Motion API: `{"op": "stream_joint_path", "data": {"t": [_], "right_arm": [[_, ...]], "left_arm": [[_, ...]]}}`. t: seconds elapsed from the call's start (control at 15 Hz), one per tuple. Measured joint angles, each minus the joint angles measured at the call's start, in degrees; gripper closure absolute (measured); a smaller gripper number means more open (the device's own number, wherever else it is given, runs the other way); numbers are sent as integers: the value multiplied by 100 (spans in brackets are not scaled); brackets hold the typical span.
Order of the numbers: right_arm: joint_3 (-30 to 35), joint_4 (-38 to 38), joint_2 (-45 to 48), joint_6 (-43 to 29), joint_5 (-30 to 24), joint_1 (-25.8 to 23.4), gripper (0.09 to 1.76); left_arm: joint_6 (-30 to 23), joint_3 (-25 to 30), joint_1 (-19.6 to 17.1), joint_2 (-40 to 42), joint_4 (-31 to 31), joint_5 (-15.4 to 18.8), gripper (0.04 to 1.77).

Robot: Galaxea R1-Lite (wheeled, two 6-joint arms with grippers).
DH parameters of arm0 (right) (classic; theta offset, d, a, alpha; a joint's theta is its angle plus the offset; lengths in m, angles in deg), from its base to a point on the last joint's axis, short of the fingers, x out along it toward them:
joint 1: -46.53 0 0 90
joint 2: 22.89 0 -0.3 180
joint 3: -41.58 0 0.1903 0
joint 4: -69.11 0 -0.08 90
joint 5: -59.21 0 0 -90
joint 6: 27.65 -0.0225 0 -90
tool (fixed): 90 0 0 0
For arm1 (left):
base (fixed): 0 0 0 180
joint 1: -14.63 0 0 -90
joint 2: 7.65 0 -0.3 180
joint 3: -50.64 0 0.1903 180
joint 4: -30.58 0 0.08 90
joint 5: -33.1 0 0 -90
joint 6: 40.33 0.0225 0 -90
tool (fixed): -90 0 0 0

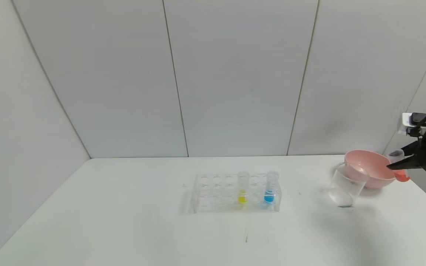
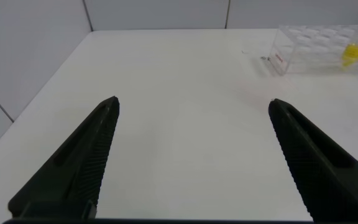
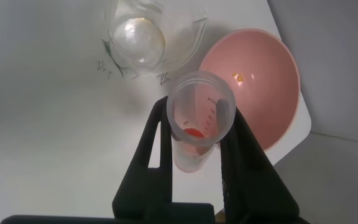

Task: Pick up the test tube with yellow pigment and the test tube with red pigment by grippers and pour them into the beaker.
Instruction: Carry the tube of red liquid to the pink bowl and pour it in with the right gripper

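Note:
My right gripper is shut on the test tube with red pigment and holds it upright in the air beside the pink bowl, at the table's right edge. In the right wrist view the tube sits between the jaws of the right gripper, red liquid at its base. The beaker stands left of the bowl; it also shows in the right wrist view. The test tube with yellow pigment stands in the rack; it also shows in the left wrist view. My left gripper is open and empty above the table's left part.
A clear many-holed rack stands mid-table and also holds a blue-liquid tube. A pink bowl sits behind the beaker, near the right table edge. White wall panels close off the back and sides.

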Motion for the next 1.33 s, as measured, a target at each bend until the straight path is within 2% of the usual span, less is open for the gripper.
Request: {"op": "stream_joint_path", "data": {"t": [0.4, 0.6, 1.0, 1.33], "right_arm": [[-441, 33, -363, 41, 354, 323, 134], [-791, 94, -575, 361, 1013, 356, 134], [-1442, 753, -783, 697, 1486, 501, 134], [-2048, 1657, -794, 722, 1862, 829, 134]], "left_arm": [[0, 0, 0, 0, 0, 0, 9], [0, 0, 0, 0, 0, 0, 9], [2, 0, 0, 0, 2, 0, 9], [2, 0, 0, 0, 0, 0, 9]]}}
